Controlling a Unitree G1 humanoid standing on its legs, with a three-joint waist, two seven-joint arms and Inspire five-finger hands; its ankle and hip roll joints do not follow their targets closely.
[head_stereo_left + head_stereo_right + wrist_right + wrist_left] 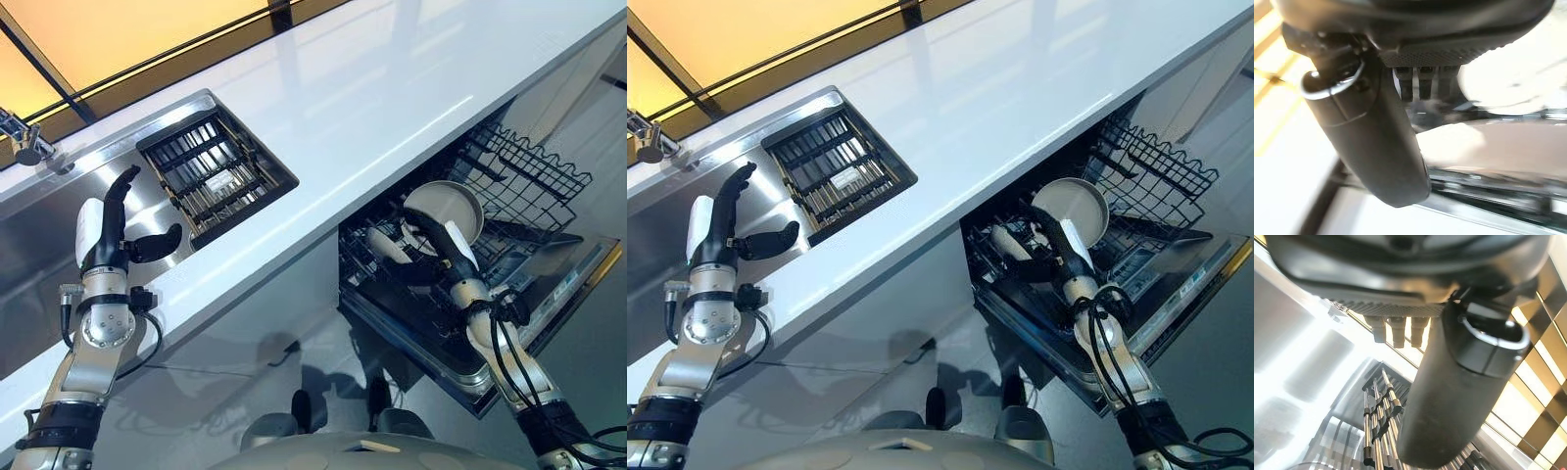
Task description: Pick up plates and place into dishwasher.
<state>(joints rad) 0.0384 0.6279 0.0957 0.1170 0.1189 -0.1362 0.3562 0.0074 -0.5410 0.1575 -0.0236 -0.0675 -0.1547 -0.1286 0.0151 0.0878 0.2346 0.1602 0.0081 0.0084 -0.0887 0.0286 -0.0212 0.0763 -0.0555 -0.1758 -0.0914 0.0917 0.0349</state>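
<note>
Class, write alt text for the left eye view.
The right hand reaches into the open dishwasher rack at a pale plate standing there. The left hand hangs open over the steel sink beside a dark drying rack.

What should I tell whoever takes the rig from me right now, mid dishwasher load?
Left hand: open, empty, raised over the steel sink beside the dish rack set in the counter.
Right hand: down in the dishwasher rack, against a white plate; its fingers are opening.
Done: that plate stands in the pulled-out rack over the open dishwasher door.
Left: confirm release, withdraw the right hand, then look for more plates.
</note>
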